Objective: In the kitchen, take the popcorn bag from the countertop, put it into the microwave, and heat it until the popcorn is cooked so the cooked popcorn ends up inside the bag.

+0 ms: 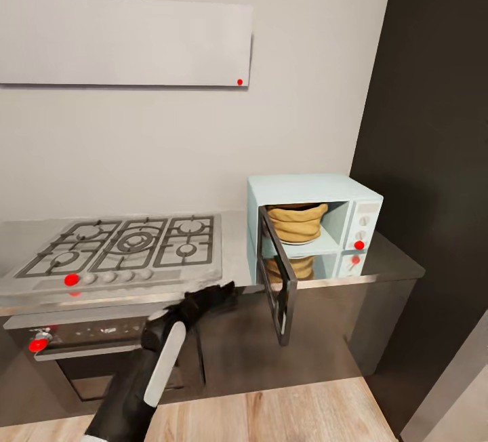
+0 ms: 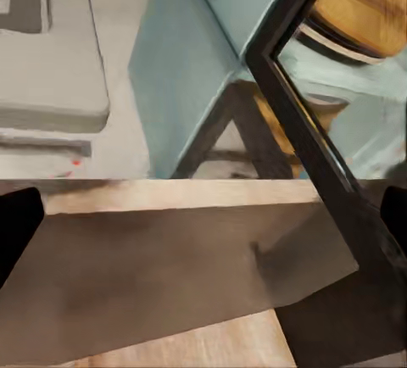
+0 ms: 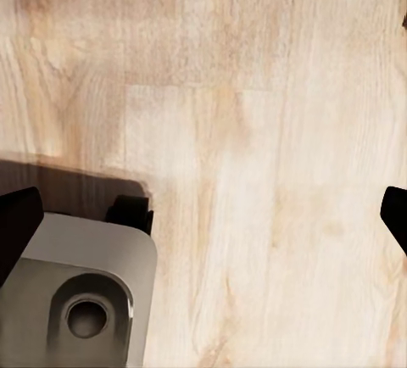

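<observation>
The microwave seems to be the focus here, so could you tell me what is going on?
The popcorn bag already sits inside the microwave on the countertop, and the microwave door hangs open. The left gripper is open, reaching toward the door's lower edge and gripping nothing. The right gripper, also open, points at the wooden floor.
</observation>
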